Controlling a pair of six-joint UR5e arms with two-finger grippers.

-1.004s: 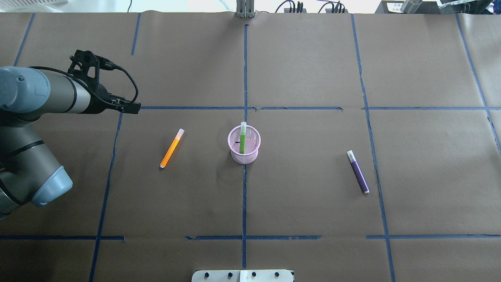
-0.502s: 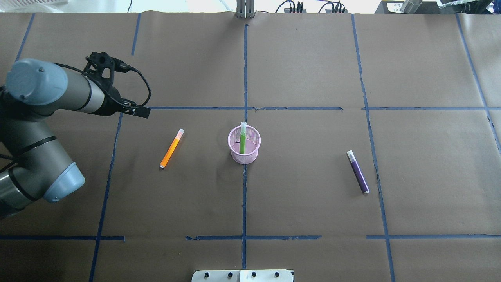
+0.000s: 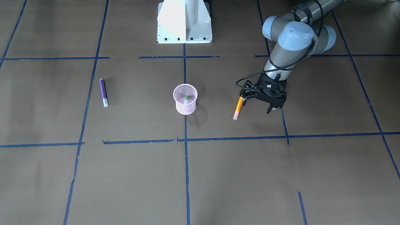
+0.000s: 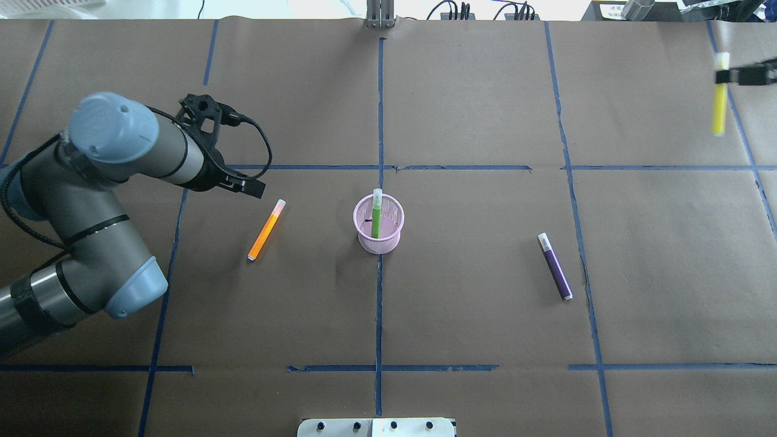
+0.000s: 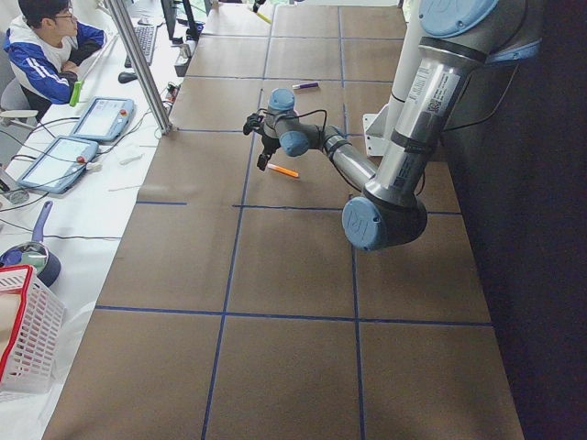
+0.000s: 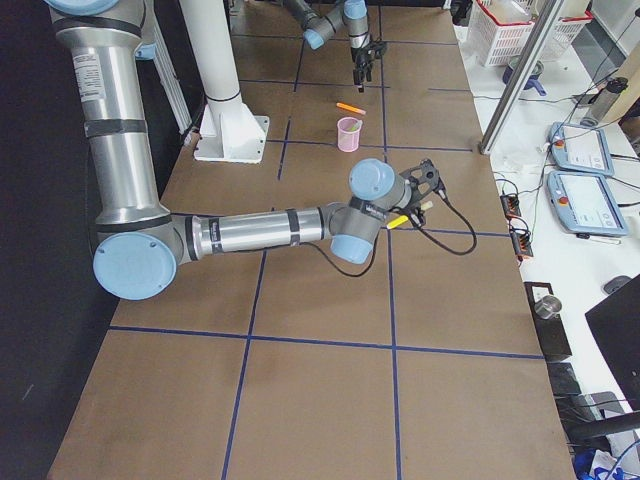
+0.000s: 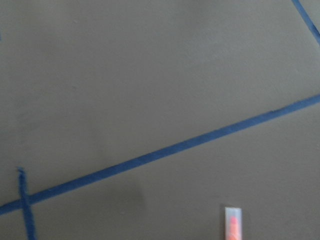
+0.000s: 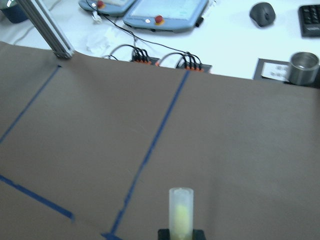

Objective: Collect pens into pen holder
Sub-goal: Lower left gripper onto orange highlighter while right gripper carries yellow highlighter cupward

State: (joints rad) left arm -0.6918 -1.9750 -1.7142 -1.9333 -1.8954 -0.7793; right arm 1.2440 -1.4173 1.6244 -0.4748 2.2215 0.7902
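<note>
The pink mesh pen holder [image 4: 378, 229] [image 3: 185, 101] stands at the table's middle with a green pen [image 4: 376, 217] [image 3: 186, 99] upright in it. An orange pen [image 4: 266, 230] [image 3: 237, 107] lies flat to its left; its pale end shows in the left wrist view [image 7: 233, 223]. My left gripper [image 3: 256, 107] hovers open and empty just beside the orange pen, on the side away from the holder. A purple pen [image 4: 555, 267] [image 3: 103, 92] lies flat to the holder's right. My right gripper [image 4: 722, 76] is shut on a yellow pen [image 4: 720, 103] [image 8: 180, 212], held above the table at the far right.
The robot's white base plate [image 3: 184, 22] sits at the near edge. A metal post [image 4: 380, 15], cables, tablets [image 8: 165, 12] and a metal cup [image 8: 304, 67] lie beyond the far edge. Blue tape lines [image 4: 379, 303] cross the brown paper.
My left arm has swung right and slightly back, bringing its gripper close to the orange pen. My right gripper with the yellow pen has come into view at the far right edge.
</note>
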